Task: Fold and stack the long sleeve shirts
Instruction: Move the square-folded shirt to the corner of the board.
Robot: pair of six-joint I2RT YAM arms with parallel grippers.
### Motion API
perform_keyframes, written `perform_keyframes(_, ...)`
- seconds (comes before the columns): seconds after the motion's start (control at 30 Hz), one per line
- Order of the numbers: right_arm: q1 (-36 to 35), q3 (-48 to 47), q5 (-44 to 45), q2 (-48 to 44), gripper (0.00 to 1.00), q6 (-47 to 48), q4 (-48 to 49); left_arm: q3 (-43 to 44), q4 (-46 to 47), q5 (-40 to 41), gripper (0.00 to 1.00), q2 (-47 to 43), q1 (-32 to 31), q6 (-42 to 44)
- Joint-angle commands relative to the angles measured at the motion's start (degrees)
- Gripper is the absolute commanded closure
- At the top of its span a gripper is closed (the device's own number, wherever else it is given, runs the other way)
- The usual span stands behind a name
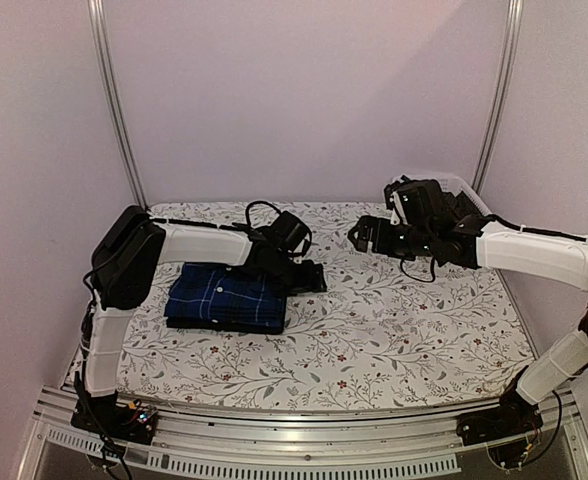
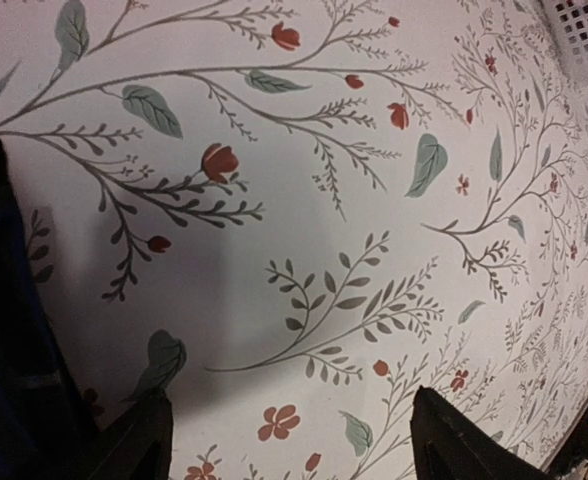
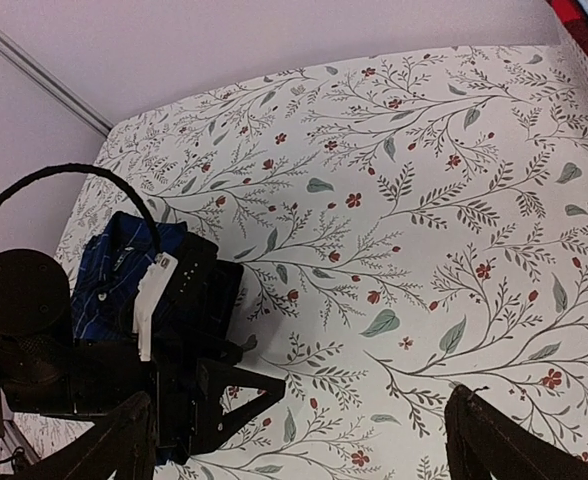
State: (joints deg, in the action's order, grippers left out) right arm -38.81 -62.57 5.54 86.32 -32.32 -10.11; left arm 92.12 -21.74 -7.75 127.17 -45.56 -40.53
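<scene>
The blue plaid shirt (image 1: 224, 297) lies folded on the left part of the flowered tablecloth. A dark layer shows under its front edge (image 1: 219, 324); I cannot tell if that is the black shirt. My left gripper (image 1: 312, 278) is open and empty, low over the cloth just right of the folded shirt. In the left wrist view its gripper (image 2: 299, 450) spans bare cloth, with dark fabric (image 2: 4, 350) at the left edge. My right gripper (image 1: 362, 236) is open and empty, raised over the middle back. The right wrist view shows its gripper (image 3: 299, 450) and the plaid shirt (image 3: 109, 265).
The white lattice basket (image 1: 466, 192) stands at the back right behind the right arm; its corner shows in the left wrist view (image 2: 584, 30). The flowered tablecloth (image 1: 394, 330) covers the table. Metal frame posts stand at both back corners.
</scene>
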Motion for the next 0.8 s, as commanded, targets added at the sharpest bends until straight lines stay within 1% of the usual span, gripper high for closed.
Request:
perform_keyframes(0.0, 0.5, 0.9, 0.9, -1.6, 0.01, -0.3, -0.9, -0.6, -0.9, 1.8, 0.18, 0.1, 1.1, 0.7)
perform_keyframes(0.17, 0.5, 1.2, 0.4, -1.3, 0.01, -0.4, -1.0, -3.9, -1.2, 0.8, 0.18, -1.8, 2.6, 2.0)
perform_keyframes(0.27, 0.5, 1.4, 0.6, -1.2, 0.01, -0.5, -1.0, -7.9, -0.5, 1.1, 0.18, -4.3, 3.9, 2.5)
perform_keyframes(0.6, 0.5, 0.9, 0.2, -0.1, 0.01, -0.6, -0.8, -18.8, 1.1, 1.0, 0.19, -12.4, 11.1, 5.3)
perform_keyframes(0.77, 0.5, 0.9, -0.2, 0.5, 0.01, -0.6, -0.7, -22.9, 1.0, 0.8, 0.19, -16.4, 15.7, 8.7)
